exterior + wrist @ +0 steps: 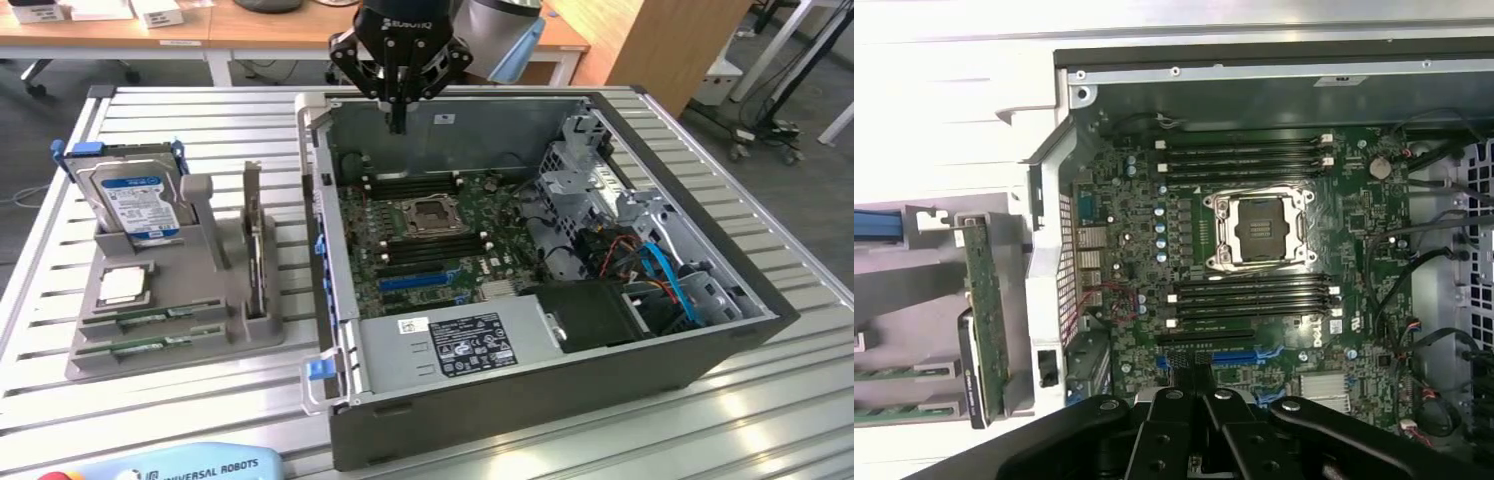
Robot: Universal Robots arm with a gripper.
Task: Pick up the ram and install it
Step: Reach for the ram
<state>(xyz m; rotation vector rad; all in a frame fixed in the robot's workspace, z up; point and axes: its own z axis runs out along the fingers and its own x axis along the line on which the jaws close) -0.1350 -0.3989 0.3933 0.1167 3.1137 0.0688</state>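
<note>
Two rams, thin green sticks (147,318) (140,346), lie in the front slots of a grey holder (200,345) at the exterior view's left. In the wrist view they show as green strips (894,372) (894,410). My gripper (396,122) hangs shut and empty over the motherboard in the open computer case (534,400), far from the rams. The wrist view has its black fingers (1201,398) pressed together above the motherboard (1354,210). Black memory slots (1244,155) (1249,297) run on both sides of the processor socket (1264,228).
The holder also carries a blue-labelled hard drive (134,205), a square silver processor chip (120,285) and an upright green card (984,310). The case holds a power supply (461,345), drive cages (587,180) and cables (667,270). A slatted metal table (200,120) lies underneath.
</note>
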